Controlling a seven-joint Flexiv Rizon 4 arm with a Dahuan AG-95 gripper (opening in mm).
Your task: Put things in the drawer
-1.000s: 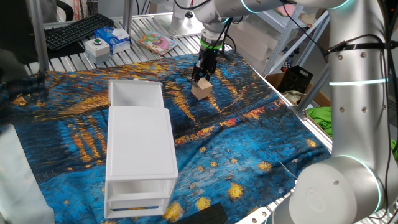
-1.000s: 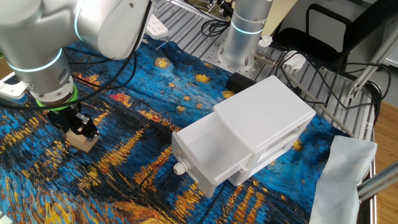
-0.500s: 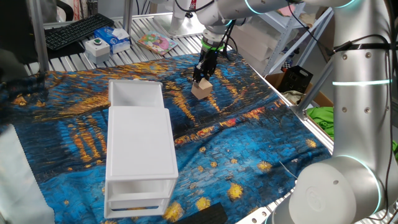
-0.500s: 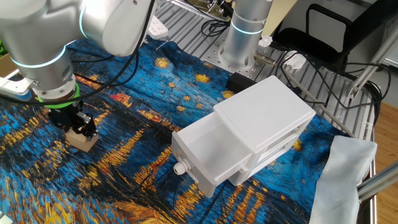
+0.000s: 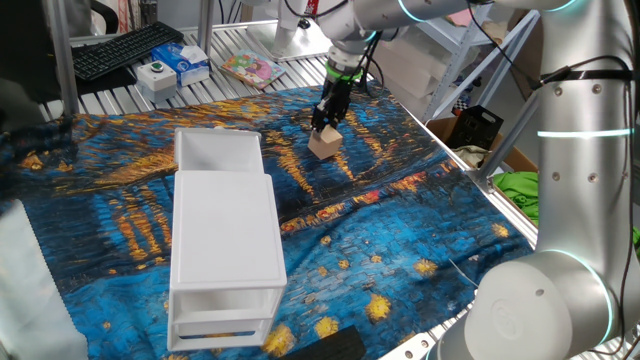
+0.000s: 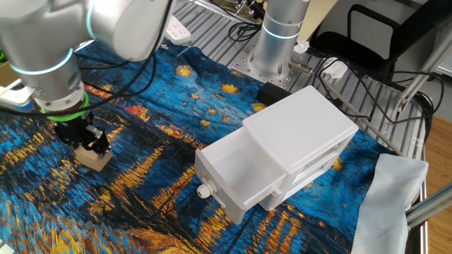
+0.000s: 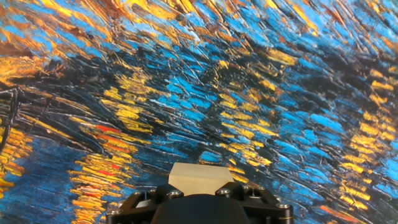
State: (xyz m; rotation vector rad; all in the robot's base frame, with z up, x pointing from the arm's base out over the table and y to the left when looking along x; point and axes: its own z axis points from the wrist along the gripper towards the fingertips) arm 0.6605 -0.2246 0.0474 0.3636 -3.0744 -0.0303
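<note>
The light-tan wooden cube (image 5: 324,147) rests on the blue-and-orange painted cloth at the far side of the table, also in the other fixed view (image 6: 94,159). My gripper (image 5: 324,128) points down onto it (image 6: 87,143), its black fingers closed on the cube's upper part. In the hand view the cube (image 7: 198,175) sits between the jaws of my gripper (image 7: 198,188); the fingertips are hidden. The drawer (image 5: 183,150) is the top tray of the white cabinet (image 5: 225,240), pulled open and empty (image 6: 212,176), well apart from the cube.
Only the top drawer (image 5: 220,325) of the cabinet is seen open. A keyboard (image 5: 120,50), small boxes (image 5: 175,65) and a booklet (image 5: 250,68) lie on the metal rack beyond the cloth. A white cloth (image 6: 395,190) lies beside the cabinet.
The upper arm has shifted a little. The gripper stays on the cube, which has barely moved.
</note>
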